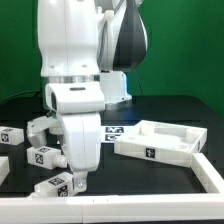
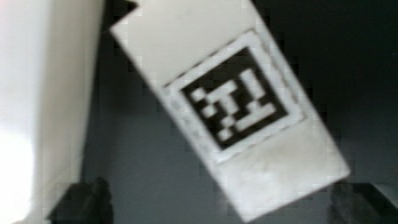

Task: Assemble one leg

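Right now the big white robot arm [image 1: 75,60] is bent over and pointed down at the black table [image 1: 130,175], near its front edge. Its hand [image 1: 76,183] is held low, just above the table top. The leg [image 1: 55,186], a small white oblong block with a black-and-white square tag on it, is laid flat on the table right at the hand, a bit toward the exterior view's left.

In the wrist view the leg [image 2: 231,110] is seen from above, lying slanted between the two dark fingertips [image 2: 80,203]. The hand [image 2: 222,203] is spread wide, with one fingertip on each side of the leg's end. A dark gap is seen between the leg and one fingertip. The other fingertip is very close to the leg, but it cannot be told if they touch. The leg is not squeezed.

Three more white blocks with tags [image 1: 40,130] are laid on the table at the exterior view's left, behind the hand. A large flat white tray-like piece with raised rims [image 1: 160,148] is laid at the exterior view's right, well apart from the hand.
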Motion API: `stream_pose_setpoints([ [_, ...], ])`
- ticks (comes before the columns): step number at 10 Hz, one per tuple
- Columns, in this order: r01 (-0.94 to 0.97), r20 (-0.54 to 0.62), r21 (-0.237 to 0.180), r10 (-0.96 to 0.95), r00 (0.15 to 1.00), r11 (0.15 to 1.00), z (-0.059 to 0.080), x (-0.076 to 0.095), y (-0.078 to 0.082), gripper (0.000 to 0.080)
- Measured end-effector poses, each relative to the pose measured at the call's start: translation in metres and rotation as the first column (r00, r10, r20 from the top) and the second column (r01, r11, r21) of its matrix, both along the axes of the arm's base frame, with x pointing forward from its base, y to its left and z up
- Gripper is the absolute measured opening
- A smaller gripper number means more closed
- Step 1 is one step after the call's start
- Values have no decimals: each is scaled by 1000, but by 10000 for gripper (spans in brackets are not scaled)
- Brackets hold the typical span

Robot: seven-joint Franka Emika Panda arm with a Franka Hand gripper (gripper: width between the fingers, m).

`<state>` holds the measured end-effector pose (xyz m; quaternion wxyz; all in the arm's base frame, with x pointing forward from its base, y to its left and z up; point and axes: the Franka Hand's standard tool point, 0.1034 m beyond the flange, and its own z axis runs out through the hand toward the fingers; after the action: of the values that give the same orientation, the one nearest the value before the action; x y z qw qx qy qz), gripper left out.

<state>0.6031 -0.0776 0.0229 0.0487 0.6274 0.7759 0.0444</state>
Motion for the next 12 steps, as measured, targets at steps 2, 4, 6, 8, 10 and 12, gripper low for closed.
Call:
stream_pose_setpoints([
  [2, 7, -17, 3, -6, 1000, 1000, -10, -5, -7, 639],
  [4, 19, -16, 3, -19, 1000, 1000, -10, -7, -15, 648],
  [6, 32, -20, 4, -32, 999, 999, -13, -9, -25, 648],
  [8, 38, -23, 4, -38, 999, 999, -14, -9, -28, 648],
  [10, 39, -23, 5, -38, 999, 999, -14, -9, -28, 526],
  [12, 39, -23, 5, -39, 999, 999, -14, -9, -28, 285],
])
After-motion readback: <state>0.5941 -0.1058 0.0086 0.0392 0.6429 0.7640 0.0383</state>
